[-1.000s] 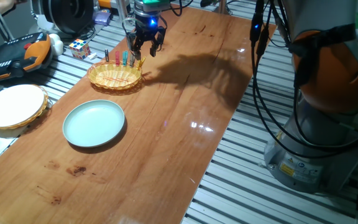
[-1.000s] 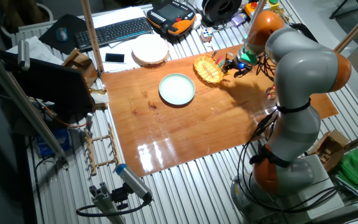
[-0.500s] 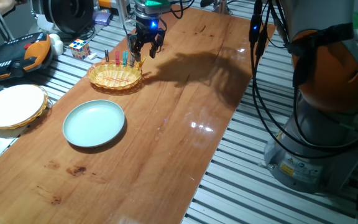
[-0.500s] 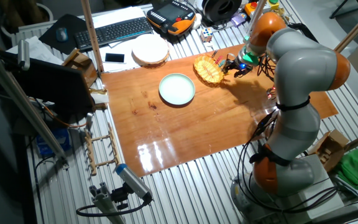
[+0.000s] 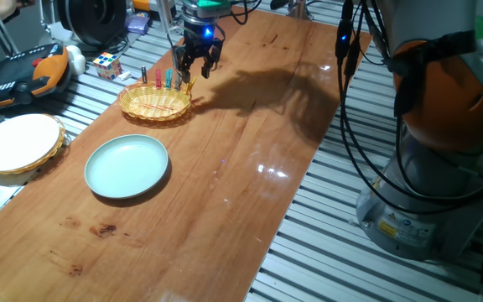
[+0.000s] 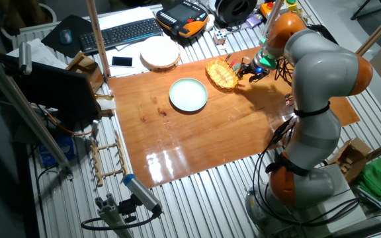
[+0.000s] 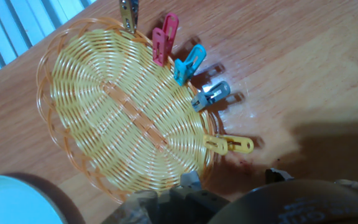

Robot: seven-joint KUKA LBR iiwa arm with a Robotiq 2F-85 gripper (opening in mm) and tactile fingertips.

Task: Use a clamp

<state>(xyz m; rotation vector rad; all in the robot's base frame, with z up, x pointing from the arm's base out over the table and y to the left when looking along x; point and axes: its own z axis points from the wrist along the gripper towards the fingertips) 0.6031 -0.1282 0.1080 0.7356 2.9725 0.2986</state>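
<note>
The yellow clamp is clipped on the rim of the wicker basket, sticking out over the table at the rim's right end. It shows faintly in one fixed view. My gripper hangs just above and behind this clamp with its fingers spread, touching nothing. In the other fixed view the gripper is right of the basket. The hand's blurred body fills much of the bottom edge of the hand view.
Red, blue, grey and dark pegs stand along the same rim. A pale green plate lies in front of the basket. A white-topped round box and a Rubik's cube sit off the table's left.
My gripper has sunk very slightly. The pegs and basket have not moved.
</note>
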